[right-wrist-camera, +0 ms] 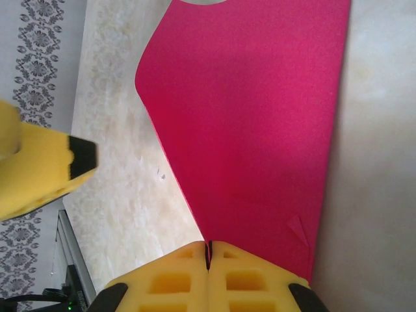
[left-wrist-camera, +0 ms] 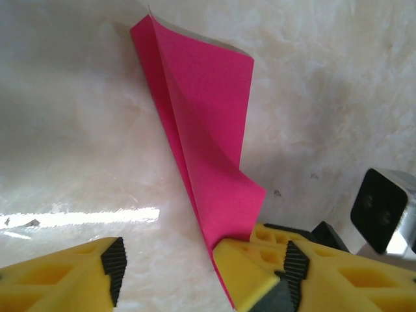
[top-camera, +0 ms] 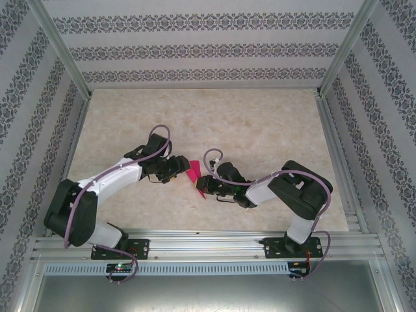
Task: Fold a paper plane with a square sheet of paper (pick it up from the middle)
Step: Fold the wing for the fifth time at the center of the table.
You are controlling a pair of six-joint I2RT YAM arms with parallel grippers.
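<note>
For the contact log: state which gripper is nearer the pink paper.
Right. The right gripper is shut on an edge of the pink paper; the left gripper is open close by, not clamping it.

Beige marbled tabletop [top-camera: 260, 123], striped patterned walls [top-camera: 195, 52], aluminium frame rails [top-camera: 208, 245]

no readable text, labels or numbers

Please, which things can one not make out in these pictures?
1. Top view: the paper is too small, and the right tool covers its middle, so the folds cannot be counted.
2. Left wrist view: the right tool hides the paper's lower corner.
3. Right wrist view: the frame's top edge cuts off the paper, and the shut fingers hide the pinched part.
</note>
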